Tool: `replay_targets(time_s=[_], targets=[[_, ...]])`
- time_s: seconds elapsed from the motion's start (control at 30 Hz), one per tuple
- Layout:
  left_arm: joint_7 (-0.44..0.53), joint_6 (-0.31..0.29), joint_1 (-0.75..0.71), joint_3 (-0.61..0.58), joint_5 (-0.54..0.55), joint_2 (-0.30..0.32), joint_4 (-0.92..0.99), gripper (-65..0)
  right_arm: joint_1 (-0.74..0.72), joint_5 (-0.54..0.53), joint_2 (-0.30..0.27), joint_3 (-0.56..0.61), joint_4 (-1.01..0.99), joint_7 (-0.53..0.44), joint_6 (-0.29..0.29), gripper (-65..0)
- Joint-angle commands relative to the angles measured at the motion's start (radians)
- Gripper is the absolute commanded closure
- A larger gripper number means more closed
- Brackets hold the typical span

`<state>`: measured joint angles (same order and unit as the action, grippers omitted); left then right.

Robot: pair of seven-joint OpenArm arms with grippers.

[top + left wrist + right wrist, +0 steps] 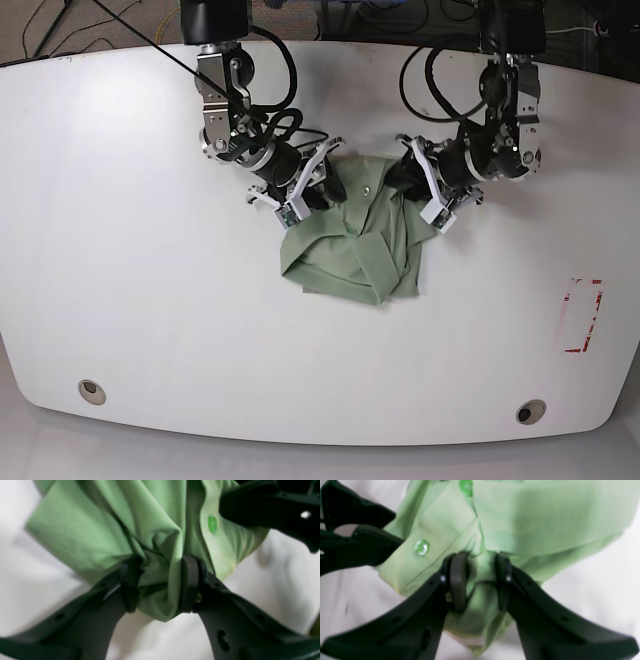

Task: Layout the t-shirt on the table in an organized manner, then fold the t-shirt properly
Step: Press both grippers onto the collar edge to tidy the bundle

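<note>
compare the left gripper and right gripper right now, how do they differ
The left gripper sits at the base view's right end of the t-shirt; the right gripper sits at that view's left end. The left pinches a thick bunch of folds; the right pinches a thinner bunch close to the buttoned placket. Both are closed on the shirt over the white table.

Overhead base; two close, perhaps blurred wrists
</note>
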<state>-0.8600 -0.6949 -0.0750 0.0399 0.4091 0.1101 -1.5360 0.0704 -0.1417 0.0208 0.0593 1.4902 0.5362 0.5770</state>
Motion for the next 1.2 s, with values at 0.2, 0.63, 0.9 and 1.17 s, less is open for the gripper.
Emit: replay_targets(time_s=[0.2,0.63,0.9,1.17], targets=[[-0.037,-0.003,-0.098,0.001,-0.002,0.009,-0.146,-23.5,0.084,0.001,-0.008,0.003,0.211,0.069,-0.001,-17.1],[-0.037,-0.003,-0.136,0.004,-0.002,0.044,-0.289,-23.5,0.108,0.001,0.014,0.001,0.428,0.203,-0.005,-17.3],[-0.037,-0.003,-0.072,0.051,-0.002,0.046,-0.304,-23.5,0.047,0.006,0.014,-0.002,0.405,0.203,-0.007,-17.3],[-0.038,-0.003,-0.004,0.097,0.000,0.006,-0.300,-23.5,-0.022,0.003,0.014,-0.055,0.310,0.203,-0.005,-16.8]])
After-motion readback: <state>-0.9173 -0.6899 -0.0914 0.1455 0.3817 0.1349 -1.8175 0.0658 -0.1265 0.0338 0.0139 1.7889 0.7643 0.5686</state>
